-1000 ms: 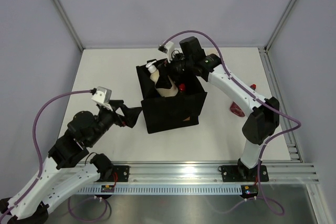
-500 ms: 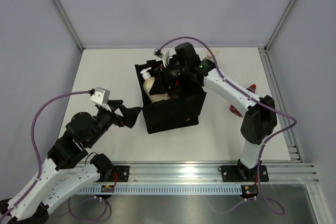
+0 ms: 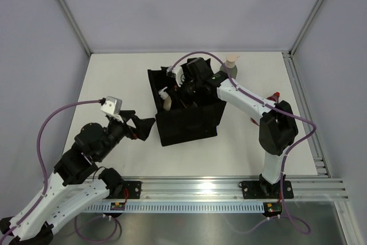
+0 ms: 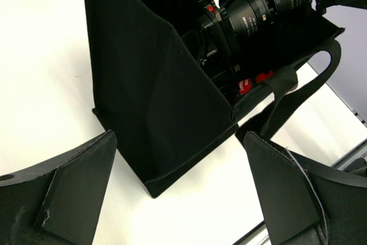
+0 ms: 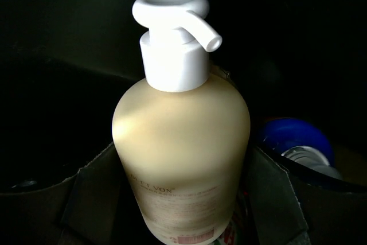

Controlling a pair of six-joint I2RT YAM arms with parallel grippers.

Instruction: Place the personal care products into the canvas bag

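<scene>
Canvas bag [image 3: 189,125] takes another bottle: my right gripper [image 5: 182,194], clamped on the cream bottle [image 5: 180,142], has it down inside beside a blue-capped one [image 5: 293,137]; a second ago it hung above the rim. My left gripper [image 4: 180,193] waits nearby, jaws apart. The grey-green pump bottle [image 3: 230,65] stands unpacked on the table [image 3: 114,84]

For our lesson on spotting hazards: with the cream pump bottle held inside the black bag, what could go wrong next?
The cream pump bottle in the right gripper sits close beside a blue-capped bottle; let go, it may topple onto it. The left gripper is open, not gripping the black bag, so a snag on the handle during withdrawal could drag it.
</scene>
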